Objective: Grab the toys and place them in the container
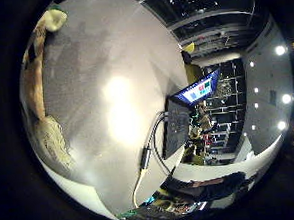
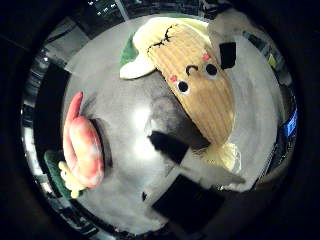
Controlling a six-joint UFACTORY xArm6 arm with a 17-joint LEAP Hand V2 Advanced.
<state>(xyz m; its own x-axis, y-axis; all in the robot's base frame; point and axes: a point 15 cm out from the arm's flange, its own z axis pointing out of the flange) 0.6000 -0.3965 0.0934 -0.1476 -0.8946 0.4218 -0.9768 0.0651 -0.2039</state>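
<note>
- Two plush toys lie on the grey surface (image 2: 145, 125) under my palm: a corn cob toy (image 2: 200, 85) with a stitched face and pale husk, and a pink shrimp toy (image 2: 82, 145) resting on a green leaf.
- From the bright patch at the middle of the surface, the corn sits toward 1 o'clock and the shrimp toward 9 o'clock; the two are well apart, with bare surface between them.
- My hand (image 2: 200, 175) shows as white and black finger parts reaching in over the surface near the tasselled end of the corn. They look fairly straight, and nothing sits between them, so I take the hand as open and holding nothing.
- One finger part (image 2: 227, 52) also shows past the corn's face, so my fingers seem to straddle it.
- I see no container in either view. A laptop (image 1: 180, 123) with a lit screen stands on the far side of the surface.
- I judge the step to be the approach to the first pick, with the corn the nearer target.
- Next move, as I judge it: lower the palm onto the corn's body, curl the fingers around it, then lift and look for the container.
</note>
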